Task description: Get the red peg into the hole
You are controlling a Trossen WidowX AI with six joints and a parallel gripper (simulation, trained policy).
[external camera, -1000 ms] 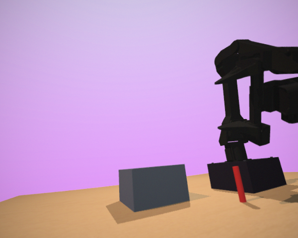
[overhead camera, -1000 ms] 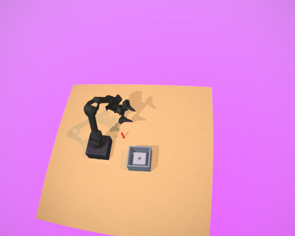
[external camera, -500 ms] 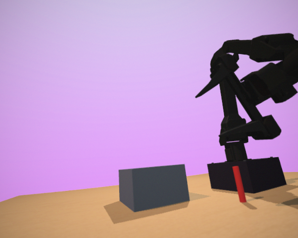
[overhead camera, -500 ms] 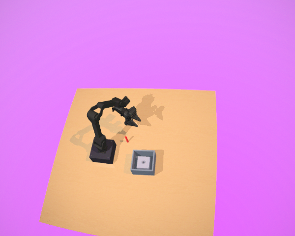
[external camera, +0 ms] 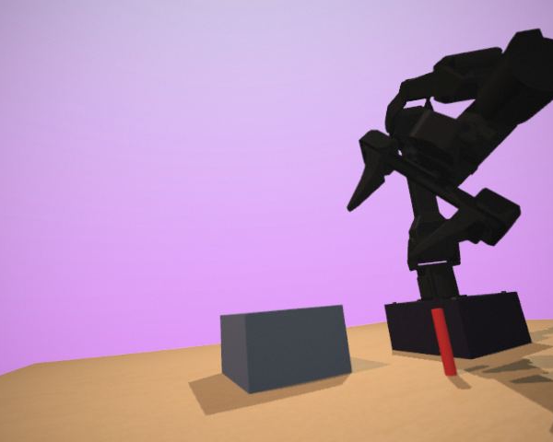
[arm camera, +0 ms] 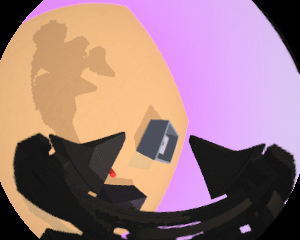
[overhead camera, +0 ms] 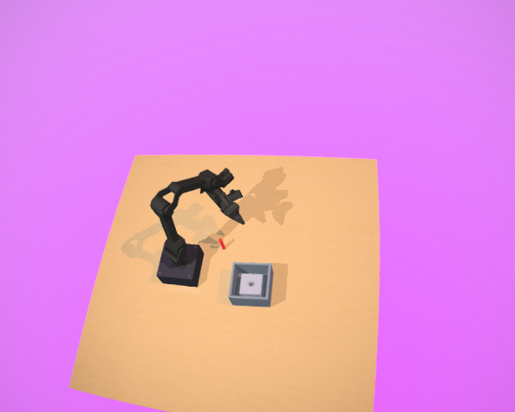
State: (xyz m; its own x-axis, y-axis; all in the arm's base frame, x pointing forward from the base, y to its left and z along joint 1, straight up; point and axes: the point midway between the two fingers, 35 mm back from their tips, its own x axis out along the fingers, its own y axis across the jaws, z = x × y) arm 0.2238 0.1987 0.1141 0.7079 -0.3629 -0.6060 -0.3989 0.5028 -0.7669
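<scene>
Top view first: the red peg (overhead camera: 221, 244) (external camera: 443, 343) (arm camera: 113, 173) is outside the open box (overhead camera: 232, 283) (external camera: 296, 349) (arm camera: 151, 139), on the wooden table top (overhead camera: 315, 346) (external camera: 124, 404) (arm camera: 107, 100), between the box and the black gripper (overhead camera: 243, 222) (external camera: 381, 233) (arm camera: 157, 137) as seen from above. The exterior view shows the peg standing on end, its top leaning a little in that view — whether it truly tilts, I cannot tell. The gripper is spread wide with nothing between its fingers, and it hangs in the air well above the table top, apart from both peg and box. Its fingers point obliquely downward, one higher than the other in the exterior view. The blue-grey box sits with its open side up, and at its bottom lies a pale square plate (overhead camera: 245, 290) (arm camera: 163, 146) with a round hole (overhead camera: 251, 283) near the middle. The dark base block (overhead camera: 193, 280) (external camera: 424, 332) (arm camera: 122, 194) of the arm (overhead camera: 189, 184) (external camera: 486, 95) rests on the table top, apart from the box. In the wrist view, one finger partly hides the peg — only a small red piece shows beside the finger's edge.
</scene>
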